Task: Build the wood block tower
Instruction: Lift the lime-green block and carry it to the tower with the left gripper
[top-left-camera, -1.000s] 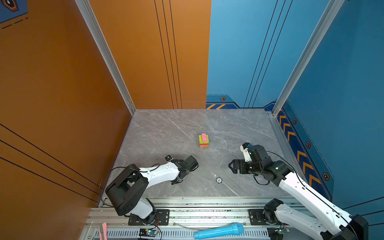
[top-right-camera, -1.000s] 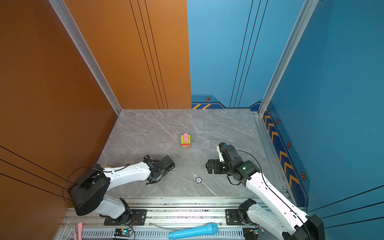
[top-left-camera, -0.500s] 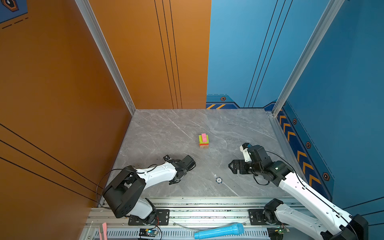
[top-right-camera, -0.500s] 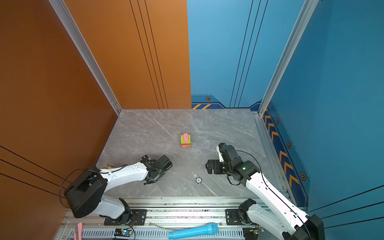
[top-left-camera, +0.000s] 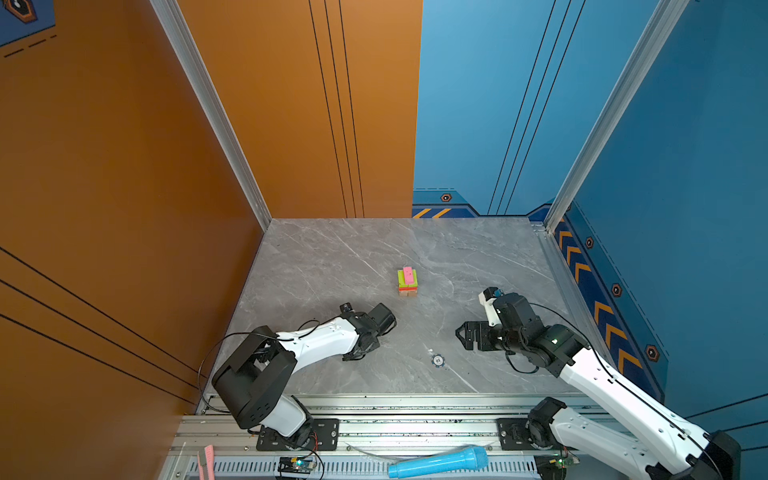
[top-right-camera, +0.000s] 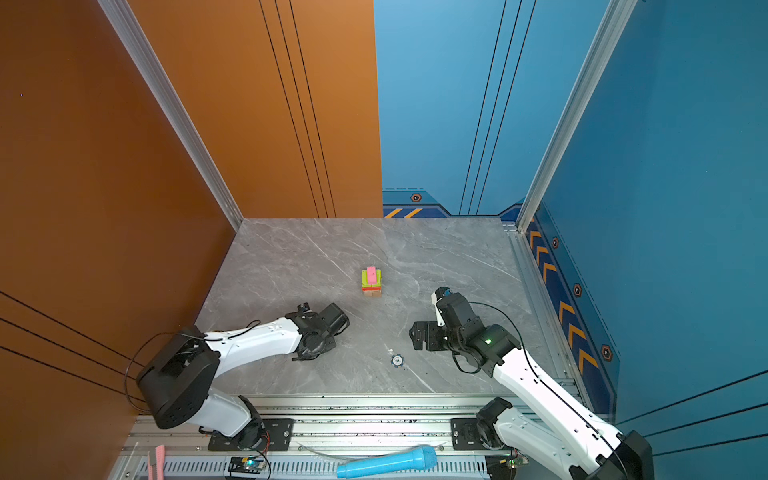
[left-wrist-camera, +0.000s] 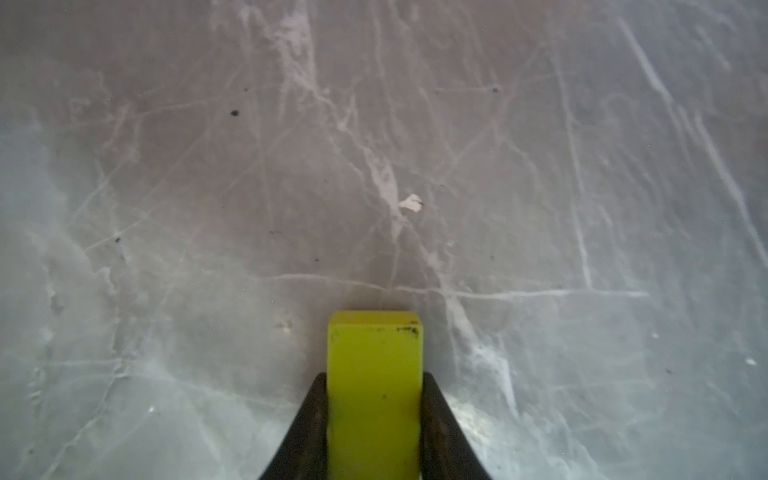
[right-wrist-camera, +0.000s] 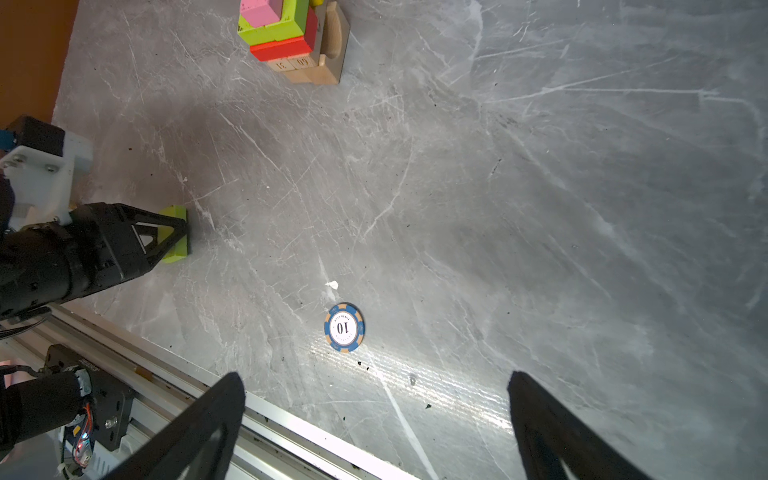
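Note:
The tower (top-left-camera: 407, 282) (top-right-camera: 371, 281) stands mid-table: tan wood blocks at the base, red above, lime green, then pink on top; the right wrist view shows the tower (right-wrist-camera: 286, 33) too. My left gripper (top-left-camera: 356, 354) (top-right-camera: 308, 354) points down at the table front-left of the tower, shut on a lime green block (left-wrist-camera: 375, 374) that lies on the surface. The right wrist view shows that block (right-wrist-camera: 178, 239) between the left gripper's fingers. My right gripper (top-left-camera: 461, 334) (top-right-camera: 415, 334) (right-wrist-camera: 374, 382) hovers open and empty to the right.
A round blue-white token (top-left-camera: 437, 360) (top-right-camera: 397, 360) (right-wrist-camera: 344, 327) lies on the grey marble table between the arms. The aluminium rail (top-left-camera: 395, 405) runs along the front edge, with a blue microphone (top-left-camera: 438, 461) below it. Orange and blue walls enclose the table.
The left gripper's jaws have closed onto the lime green block, and its wrist shifted slightly. The right arm has not moved.

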